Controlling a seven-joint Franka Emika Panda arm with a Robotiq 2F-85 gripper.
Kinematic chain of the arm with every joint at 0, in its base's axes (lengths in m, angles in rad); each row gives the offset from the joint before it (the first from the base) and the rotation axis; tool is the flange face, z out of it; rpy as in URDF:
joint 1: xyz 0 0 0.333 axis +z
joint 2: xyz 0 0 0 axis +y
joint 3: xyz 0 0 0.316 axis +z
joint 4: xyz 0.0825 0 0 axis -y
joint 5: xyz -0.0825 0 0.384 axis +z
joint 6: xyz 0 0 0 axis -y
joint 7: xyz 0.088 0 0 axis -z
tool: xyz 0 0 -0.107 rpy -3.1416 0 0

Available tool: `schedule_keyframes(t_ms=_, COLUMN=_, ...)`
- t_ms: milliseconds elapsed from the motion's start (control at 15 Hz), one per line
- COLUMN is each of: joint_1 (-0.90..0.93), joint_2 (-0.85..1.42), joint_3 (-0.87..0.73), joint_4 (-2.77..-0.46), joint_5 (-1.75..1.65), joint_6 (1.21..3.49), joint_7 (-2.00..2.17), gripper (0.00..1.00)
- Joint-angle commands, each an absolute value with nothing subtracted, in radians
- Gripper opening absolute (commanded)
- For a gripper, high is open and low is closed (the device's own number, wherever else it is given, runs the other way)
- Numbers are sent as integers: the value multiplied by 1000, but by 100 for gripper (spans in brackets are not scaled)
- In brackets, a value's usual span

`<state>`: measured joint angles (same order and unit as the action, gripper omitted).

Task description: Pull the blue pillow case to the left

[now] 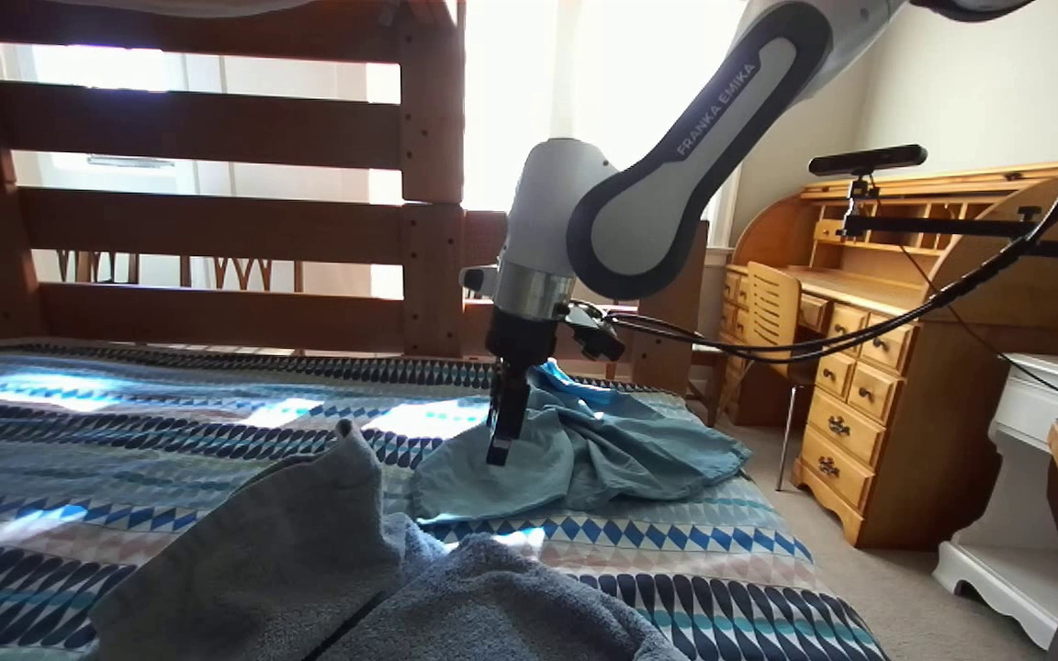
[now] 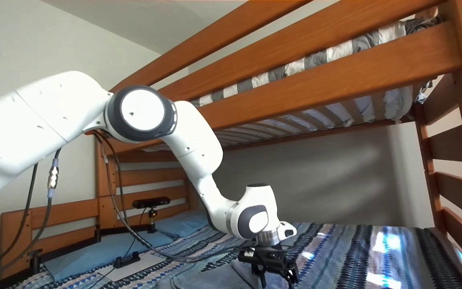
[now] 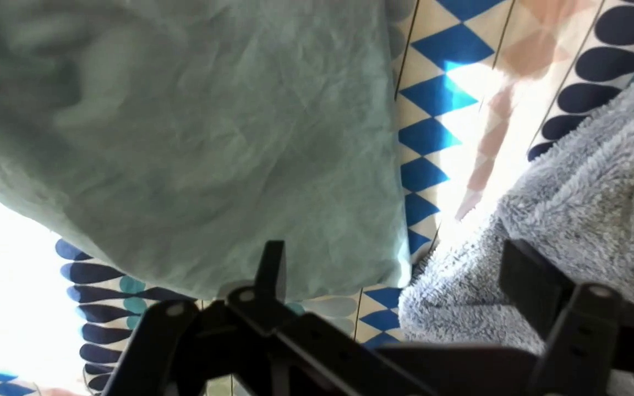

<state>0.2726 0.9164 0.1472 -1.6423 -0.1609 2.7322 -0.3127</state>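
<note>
Wrist view, left to right: the blue pillow case [image 3: 212, 137] reads grey-green in this light, rumpled and shadowed at left, flatter through the middle, ending at right in a nearly straight edge and a squared corner. A fuzzy grey cloth [image 3: 597, 209] lies just beside that corner. The gripper [image 3: 397, 258] has its jaws wide apart, nothing held; the case's corner shows between them. Contact with the fabric: cannot tell.

Room, left to right in an exterior view: a broad open stretch of patterned bedspread [image 1: 171, 441], backed by wooden rails [image 1: 198, 223]; grey cloth in the foreground; the case on the bedspread, smooth at its left end, bunched toward the right edge. Past that edge stands a wooden desk [image 1: 961, 422].

Writing: "FRANKA EMIKA" on the arm [image 1: 658, 193].
</note>
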Motion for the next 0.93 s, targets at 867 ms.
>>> schedule_keyframes(t_ms=867, joint_1=420, joint_2=1112, joint_3=-8, joint_4=-1484, joint_5=-338, joint_6=2810, joint_7=-260, gripper=100)
